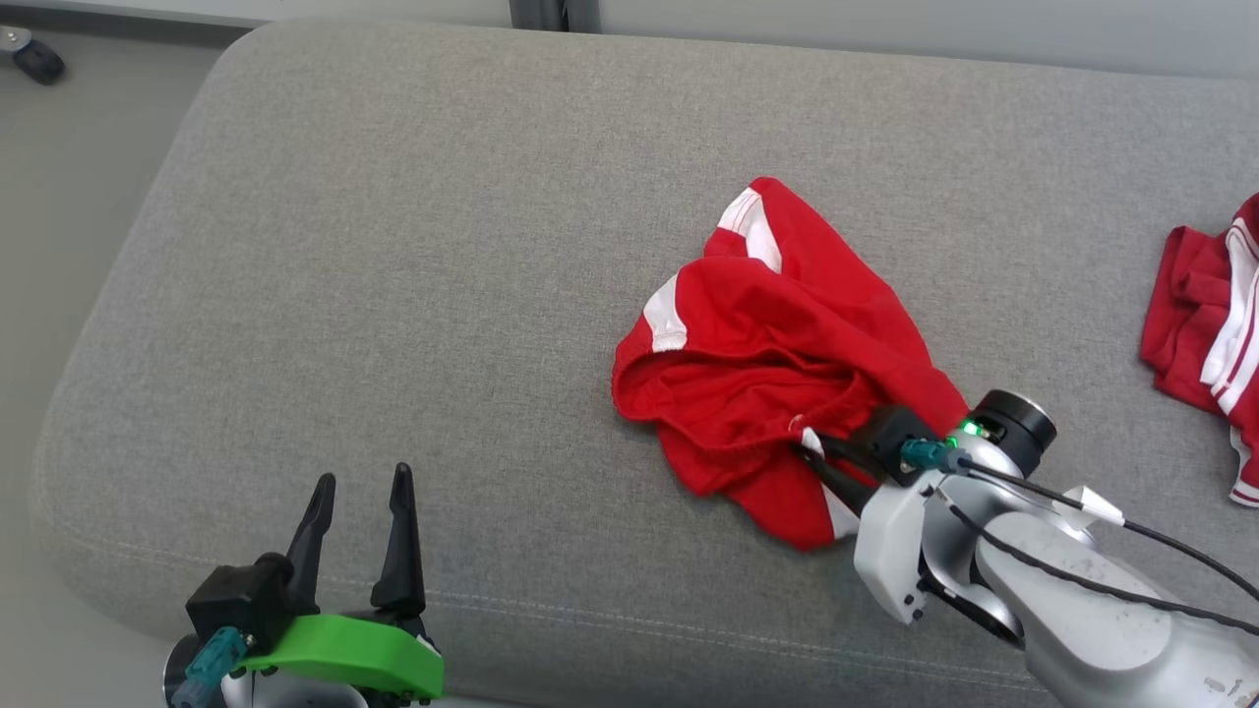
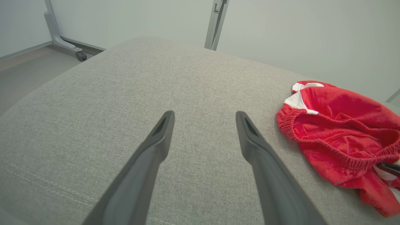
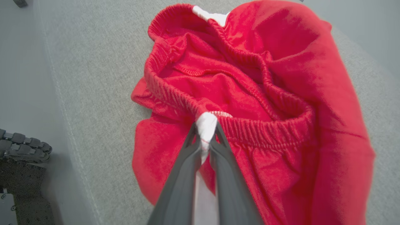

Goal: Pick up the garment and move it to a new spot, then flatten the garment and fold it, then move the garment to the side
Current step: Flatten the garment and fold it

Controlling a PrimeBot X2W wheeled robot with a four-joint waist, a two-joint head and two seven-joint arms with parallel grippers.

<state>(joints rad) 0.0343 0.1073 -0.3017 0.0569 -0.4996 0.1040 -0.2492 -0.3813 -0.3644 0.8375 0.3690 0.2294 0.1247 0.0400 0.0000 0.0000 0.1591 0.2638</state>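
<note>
- The garment [image 1: 777,354], a crumpled red heap with white patches, lies right of centre in the head view on the grey cushion [image 1: 413,295].
- The right gripper [image 3: 205,134] is pinched tight on a white patch at the waistband, at the heap's lower edge.
- The left gripper [image 1: 363,479] hovers at lower left, spread wide and holding nothing.
- The step in hand is probably the lift. The pinch looks small, so a slow, straight rise suits. The bare left area is the better target, away from the other red garment [image 1: 1205,324] at the right edge.

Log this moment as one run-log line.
stage: pick-up | right jaws: shut on red shorts at waistband | left jaws: open, empty, over grey cushion | red shorts: crumpled on cushion
</note>
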